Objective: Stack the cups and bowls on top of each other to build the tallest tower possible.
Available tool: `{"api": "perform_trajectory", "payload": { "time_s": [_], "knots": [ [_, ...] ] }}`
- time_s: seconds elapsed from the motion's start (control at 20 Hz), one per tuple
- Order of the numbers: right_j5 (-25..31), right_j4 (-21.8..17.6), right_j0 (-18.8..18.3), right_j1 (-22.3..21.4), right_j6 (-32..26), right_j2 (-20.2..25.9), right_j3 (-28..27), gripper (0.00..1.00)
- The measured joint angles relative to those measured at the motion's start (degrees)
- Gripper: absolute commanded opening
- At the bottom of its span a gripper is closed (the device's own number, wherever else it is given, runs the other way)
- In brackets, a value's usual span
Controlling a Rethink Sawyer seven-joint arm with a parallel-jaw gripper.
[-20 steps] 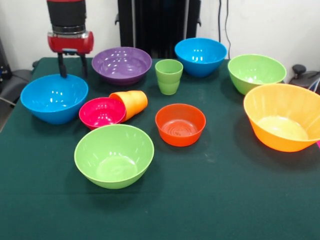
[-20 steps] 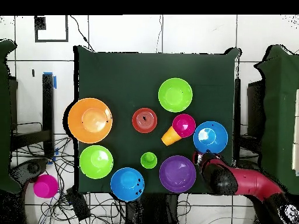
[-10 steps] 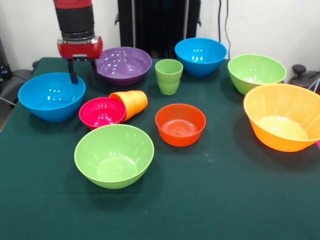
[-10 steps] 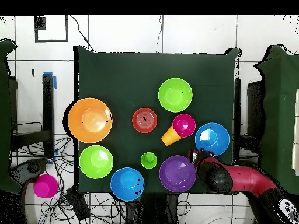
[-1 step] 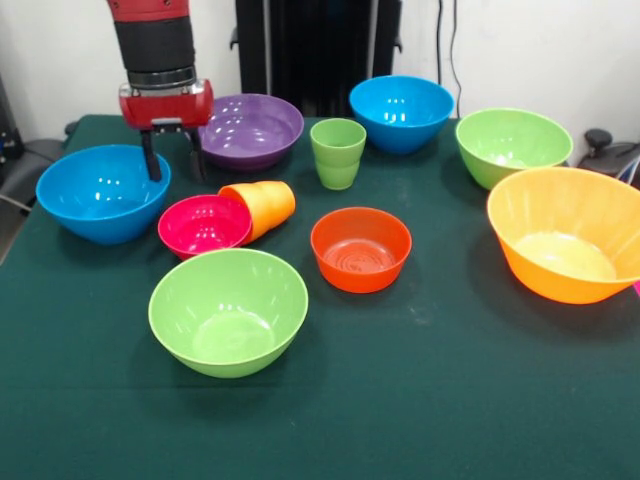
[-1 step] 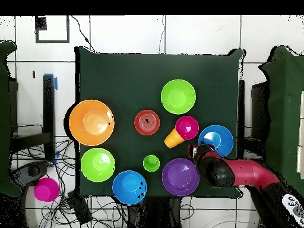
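The gripper (image 5: 172, 165) is hanging with its two dark fingers apart and empty, just behind the small magenta bowl (image 5: 204, 224) and between the blue bowl at the left (image 5: 103, 193) and the purple bowl (image 5: 245, 129) at the far side. The orange cup (image 5: 262, 207) is lying on its side with its mouth pressing against the magenta bowl's right rim, while the light green cup (image 5: 338, 152) is standing upright farther right, in front of the second blue bowl (image 5: 401, 112). The small orange-red bowl (image 5: 360, 248) is sitting near the middle, a light green bowl (image 5: 228, 310) is sitting nearest the camera, another light green bowl (image 5: 513, 146) is resting at the far right, and the large orange bowl (image 5: 569, 233) is sitting at the right edge. Everything is looking like thin, glossy moulded plastic, so each piece is probably light, stiff and rather slippery; a rim pinch, one finger inside and one outside the wall, is looking like the surest hold on the bowls, since their rounded sides are offering no flat face. The tapered cups are likely slipping upward out of a side squeeze, so gripping near the wider mouth seems wiser. The dark green table cloth (image 5: 450, 400) is looking matte and soft, giving some friction beneath. No tower is standing yet.
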Motion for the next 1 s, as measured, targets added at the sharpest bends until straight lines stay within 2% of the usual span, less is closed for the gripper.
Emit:
{"api": "perform_trajectory", "payload": {
  "time_s": [0.65,1.0],
  "knots": [
    [0.48,1.27,0.0,-1.82,0.0,2.06,-0.34,1.0],
    [0.77,2.42,0.0,-4.67,0.0,2.22,-0.32,1.0]
  ]
}}
